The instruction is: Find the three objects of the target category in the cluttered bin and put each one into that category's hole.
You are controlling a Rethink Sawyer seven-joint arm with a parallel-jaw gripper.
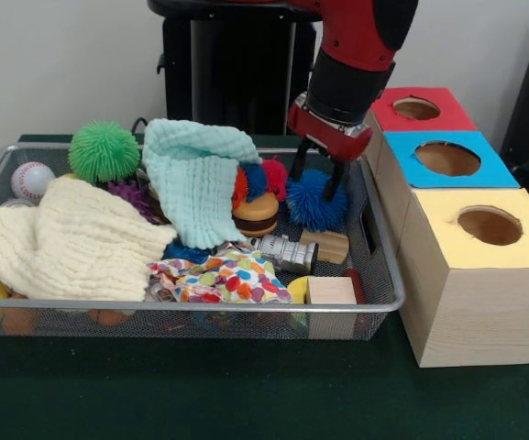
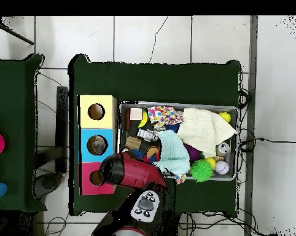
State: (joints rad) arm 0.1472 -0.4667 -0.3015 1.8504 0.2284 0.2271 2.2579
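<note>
Claw [image 1: 320,186] open around blue spiky ball [image 1: 315,203] in bin [image 1: 385,275]; best lifted straight up, clear of cloth [image 1: 195,174], then toward blue hole [image 1: 447,158].

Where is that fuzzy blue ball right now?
In the front view the blue spiky ball sits at the bin's right end, between the gripper's fingers, beside the toy burger.

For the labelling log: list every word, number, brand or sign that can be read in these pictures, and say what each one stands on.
None can be read.
Red box, blue box, yellow box: plain tops, no lettering.
Silver cylinder in the wire bin: dark marks, too small to read.
Patterned cloth: coloured spots only.
</note>
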